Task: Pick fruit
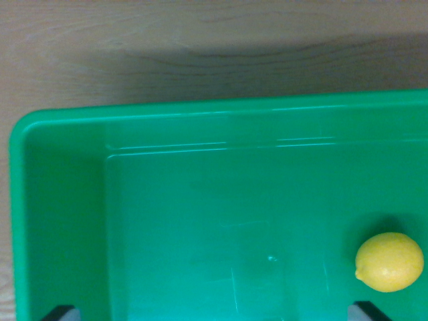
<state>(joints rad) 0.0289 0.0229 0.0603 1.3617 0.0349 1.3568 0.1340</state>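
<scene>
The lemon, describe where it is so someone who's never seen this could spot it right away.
Start with the big green bin sitting on the pale wooden table. Look across its floor to the wrist view's lower right, where the lemon lies. It is the only thing in the bin: yellow, oval, with a small nub on one end.

We see an evenly lit, fairly bright but soft, slightly blurred picture. Thin white streaks of glare run along the far inner wall of the green bin [60,200], and a pale sheen sits on its floor near the bottom edge. A broad dark shadow lies across the wooden table [200,47] just beyond the bin's far rim. The lemon [389,261] casts a small shadow behind it.
</scene>
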